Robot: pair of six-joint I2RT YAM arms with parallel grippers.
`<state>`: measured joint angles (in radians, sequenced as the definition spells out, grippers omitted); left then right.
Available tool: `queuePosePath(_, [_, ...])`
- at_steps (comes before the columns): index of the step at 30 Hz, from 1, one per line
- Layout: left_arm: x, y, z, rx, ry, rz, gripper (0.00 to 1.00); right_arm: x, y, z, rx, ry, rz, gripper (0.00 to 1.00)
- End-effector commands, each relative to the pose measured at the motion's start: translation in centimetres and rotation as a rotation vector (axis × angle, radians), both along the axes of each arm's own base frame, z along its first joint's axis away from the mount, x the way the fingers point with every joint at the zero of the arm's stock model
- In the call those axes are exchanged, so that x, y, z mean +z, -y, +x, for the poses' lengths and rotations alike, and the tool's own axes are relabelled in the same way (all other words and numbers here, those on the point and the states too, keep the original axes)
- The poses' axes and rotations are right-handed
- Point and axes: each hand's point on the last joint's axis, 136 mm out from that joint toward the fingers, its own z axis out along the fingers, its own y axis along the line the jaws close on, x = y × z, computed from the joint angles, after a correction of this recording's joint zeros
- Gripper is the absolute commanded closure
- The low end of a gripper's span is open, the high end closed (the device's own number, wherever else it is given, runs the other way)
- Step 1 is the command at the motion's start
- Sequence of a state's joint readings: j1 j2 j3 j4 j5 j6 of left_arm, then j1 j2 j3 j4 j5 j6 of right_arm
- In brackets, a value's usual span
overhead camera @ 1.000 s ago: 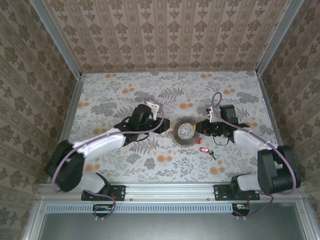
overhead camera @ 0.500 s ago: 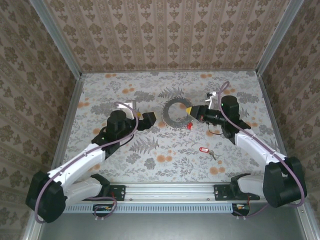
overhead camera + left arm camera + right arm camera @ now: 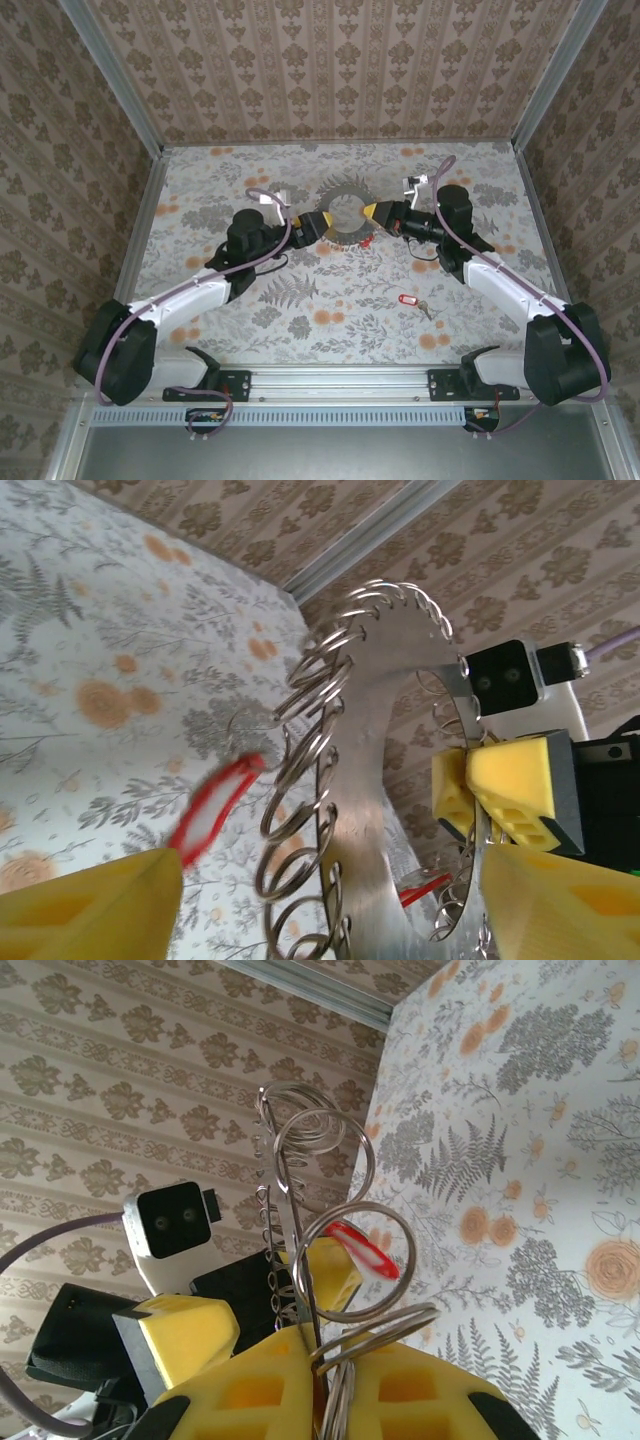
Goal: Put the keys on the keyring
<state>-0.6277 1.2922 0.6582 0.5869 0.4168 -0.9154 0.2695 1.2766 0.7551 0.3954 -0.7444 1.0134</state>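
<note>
Two arms meet above the far middle of the floral table (image 3: 250,310), with the keyring (image 3: 390,740) lifted off the surface between them, probably so both can reach its rim. The right gripper (image 3: 375,213) is closed on one edge of the ring, and its yellow pads (image 3: 400,1390) pinch the thin plate edge-on. The left gripper (image 3: 318,224) faces it from the other side with its jaws spread wide around the ring; no clear pinch shows. The keyring is a flat, dull silver metal band, shaped like a washer and fringed all round with springy wire loops. A red-tagged key (image 3: 362,1250), its oval plastic tag blurred, dangles at one loop and looks already threaded. The pads are soft-looking blocks with hollow cells, which should grip thin metal without slipping. A loose key (image 3: 408,300) with the same glossy red tag lies on the table near the right arm, well apart from the ring.
</note>
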Motion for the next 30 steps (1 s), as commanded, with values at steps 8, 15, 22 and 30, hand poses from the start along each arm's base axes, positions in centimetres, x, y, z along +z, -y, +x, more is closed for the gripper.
queuePosePath(8, [5.0, 1.6, 0.3, -0.059, 0.076, -0.155, 0.53, 4.1, -0.9, -0.2, 0.048, 0.095, 0.063, 0.98])
queuePosePath(15, [6.8, 1.5, 0.1, -0.061, 0.114, -0.185, 0.87, 4.0, -0.9, -0.5, 0.057, 0.12, 0.049, 0.92])
queuePosePath(22, [9.4, 0.8, -0.8, -0.09, 0.197, -0.158, 1.0, 2.1, 1.4, -0.8, -0.043, 0.199, -0.191, 0.67])
queuePosePath(30, [12.1, -0.6, -2.1, -0.126, 0.294, 0.015, 1.0, 0.6, 8.9, -1.8, -0.412, 0.42, -0.488, 0.57])
